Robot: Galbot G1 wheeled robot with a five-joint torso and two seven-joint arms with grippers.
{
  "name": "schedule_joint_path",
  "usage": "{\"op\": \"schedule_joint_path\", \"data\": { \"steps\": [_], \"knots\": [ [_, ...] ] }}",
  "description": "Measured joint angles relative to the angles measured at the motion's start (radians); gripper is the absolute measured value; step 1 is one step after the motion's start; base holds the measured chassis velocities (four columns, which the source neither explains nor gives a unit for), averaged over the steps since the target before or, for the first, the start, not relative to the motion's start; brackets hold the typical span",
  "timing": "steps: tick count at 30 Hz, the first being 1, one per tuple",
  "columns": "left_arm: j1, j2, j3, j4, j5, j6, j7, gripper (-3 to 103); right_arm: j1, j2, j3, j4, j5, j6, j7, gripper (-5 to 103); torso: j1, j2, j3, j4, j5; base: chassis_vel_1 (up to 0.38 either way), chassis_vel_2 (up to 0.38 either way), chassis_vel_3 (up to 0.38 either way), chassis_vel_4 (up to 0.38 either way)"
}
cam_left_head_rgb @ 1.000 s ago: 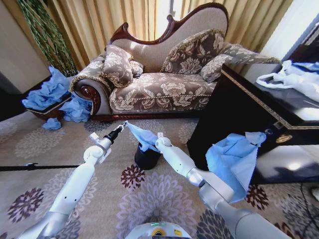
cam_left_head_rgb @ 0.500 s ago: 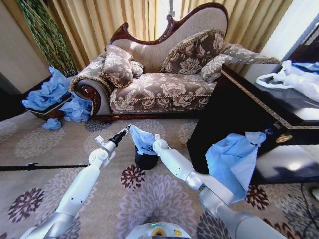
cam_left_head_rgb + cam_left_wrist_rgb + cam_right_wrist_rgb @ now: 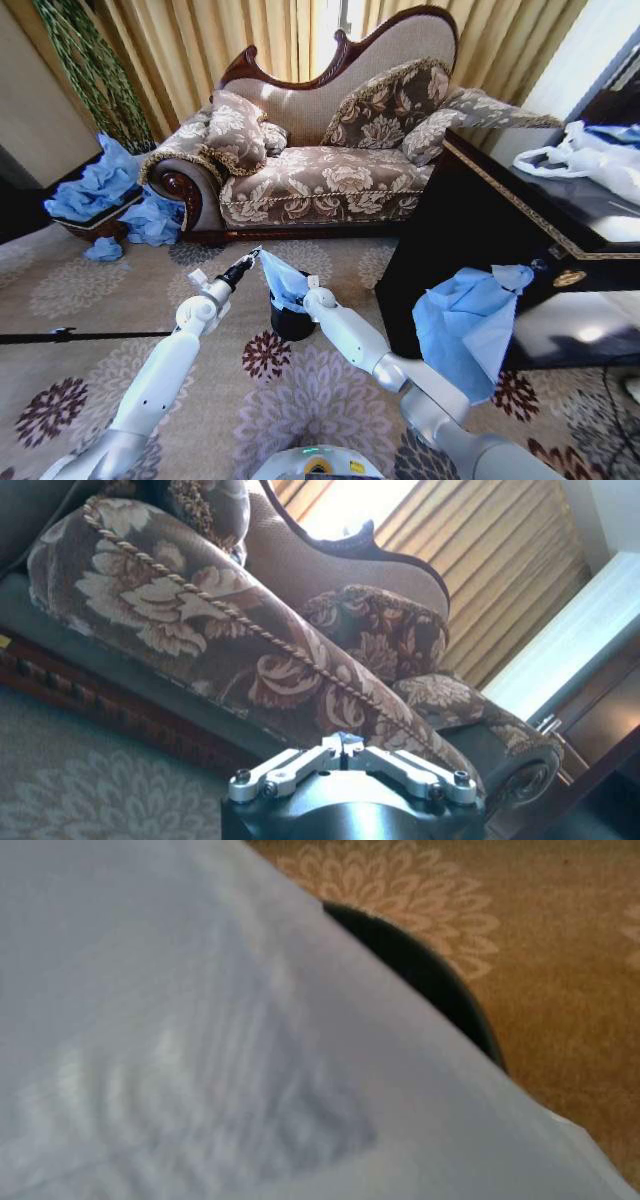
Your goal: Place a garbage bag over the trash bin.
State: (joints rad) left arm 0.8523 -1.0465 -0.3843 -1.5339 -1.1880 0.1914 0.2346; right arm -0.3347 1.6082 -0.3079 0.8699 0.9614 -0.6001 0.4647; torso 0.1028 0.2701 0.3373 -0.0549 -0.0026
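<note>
The garbage bag (image 3: 282,279) is a light-blue plastic sheet held up just above the trash bin (image 3: 291,323), a small black cylinder on the carpet in front of the sofa. My left gripper (image 3: 253,260) is shut on the bag's upper left corner; in the left wrist view its fingertips (image 3: 343,742) meet with a sliver of blue between them. My right gripper (image 3: 303,296) is at the bag's lower right edge over the bin, wrapped in plastic. The right wrist view has the bag (image 3: 220,1042) draped close across it, with the bin's rim (image 3: 430,982) behind.
A floral sofa (image 3: 320,180) stands behind the bin. A dark cabinet (image 3: 480,240) is on the right, with another blue bag (image 3: 465,320) hanging off its edge and a white bag (image 3: 590,160) on top. A heap of blue bags (image 3: 95,185) lies far left.
Both grippers have drawn closer together over the bin. The bag, earlier stretched wide between them, now hangs more bunched and lower, covering more of the bin's top.
</note>
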Motion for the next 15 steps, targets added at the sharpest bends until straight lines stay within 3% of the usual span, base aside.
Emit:
{"op": "schedule_joint_path", "data": {
  "steps": [10, 15],
  "knots": [
    [0.019, -0.010, 0.000, -0.024, 0.014, -0.001, -0.005, 0, 0.017, 0.000, -0.008, 0.022, 0.049, -0.004, 0.023, 0, 0.000, 0.000, 0.000, -0.0001, 0.0000, 0.000, 0.000, 0.000, 0.000],
    [0.006, -0.009, 0.000, -0.006, 0.018, 0.002, -0.060, 0, 0.046, 0.000, -0.004, -0.005, 0.101, -0.003, 0.023, 0, 0.000, 0.000, 0.000, -0.0001, -0.0001, 0.000, 0.000, 0.000, 0.000]
  ]
}}
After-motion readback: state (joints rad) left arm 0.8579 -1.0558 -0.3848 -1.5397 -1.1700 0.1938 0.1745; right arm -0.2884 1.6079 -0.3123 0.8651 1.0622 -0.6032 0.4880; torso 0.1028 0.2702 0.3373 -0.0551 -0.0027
